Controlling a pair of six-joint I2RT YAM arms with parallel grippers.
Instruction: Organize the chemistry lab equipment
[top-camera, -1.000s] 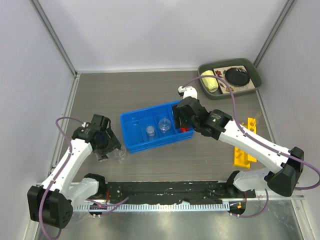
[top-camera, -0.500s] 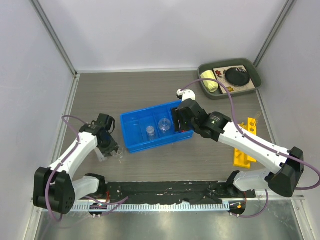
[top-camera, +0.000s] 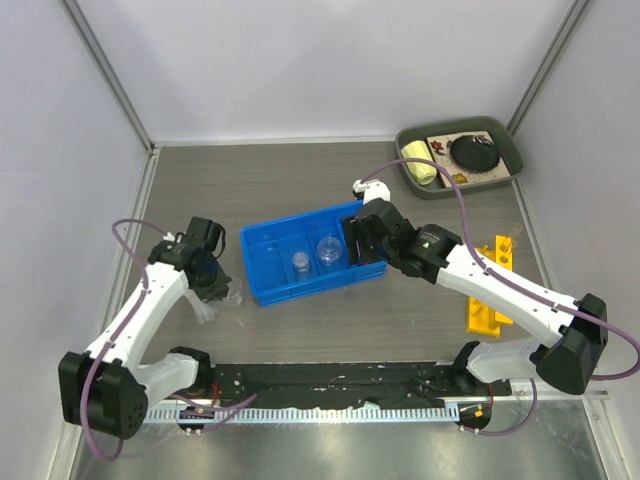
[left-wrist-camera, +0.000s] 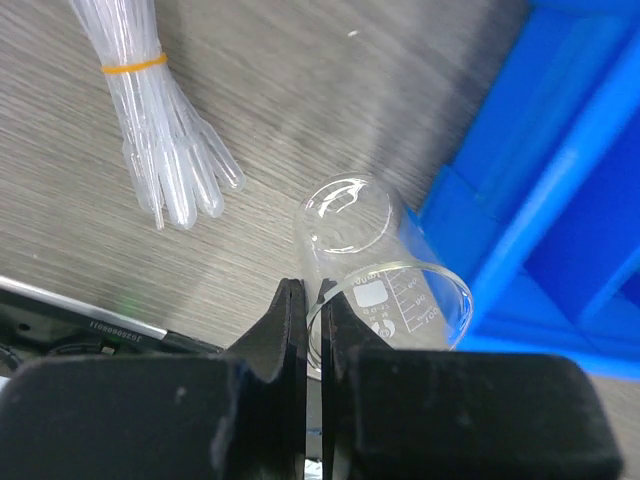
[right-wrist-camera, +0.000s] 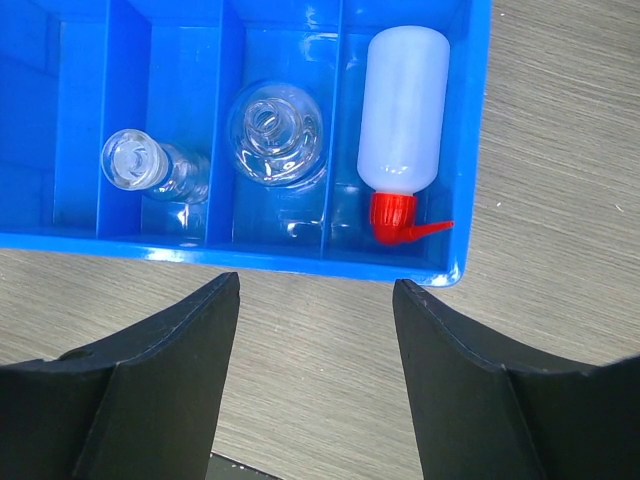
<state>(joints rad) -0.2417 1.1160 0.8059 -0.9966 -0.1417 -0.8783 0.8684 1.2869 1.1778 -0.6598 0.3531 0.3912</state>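
Note:
My left gripper is shut on the rim wall of a small clear glass beaker, just left of the blue bin. A banded bundle of clear pipettes lies on the table beside it. My right gripper hangs open over the bin's right end. In the bin sit a white squeeze bottle with a red nozzle, a flask and a small beaker. The yellow rack lies under the right arm.
A dark green tray with a yellow roll and a black disc stands at the back right corner. A black strip runs along the near edge. Grey walls close in both sides.
The left gripper's jaws have closed onto the beaker's rim, and the left arm has shifted a little. The right gripper has stayed about where it was over the bin, still open.

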